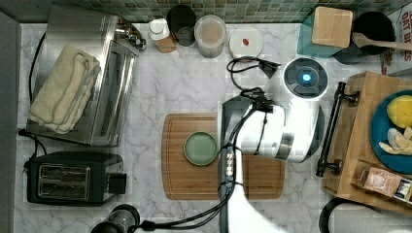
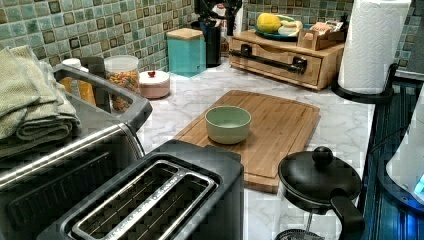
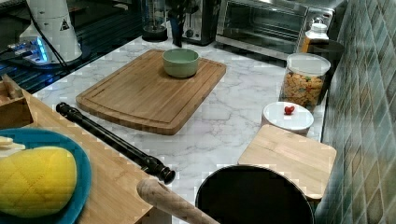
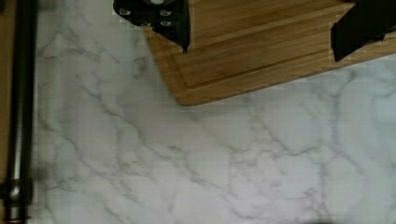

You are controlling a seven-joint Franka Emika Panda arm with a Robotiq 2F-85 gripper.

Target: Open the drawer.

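Drawer [image 2: 280, 62], light wood, is sitting shut in its wooden box unit at the back of the marble counter in the left view, its front flush with the unit. Long black bar handle [image 2: 272, 58] is running across its front on two end brackets; in the top view it is lying along the unit's left edge [image 1: 332, 129].

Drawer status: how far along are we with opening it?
Nothing looks done: the drawer sits flush in its wooden box. In hand: the claw is open above the cutting board's corner, with bare marble between it and the black bar handle, untouched. Left: reach the handle, close on it, pull.
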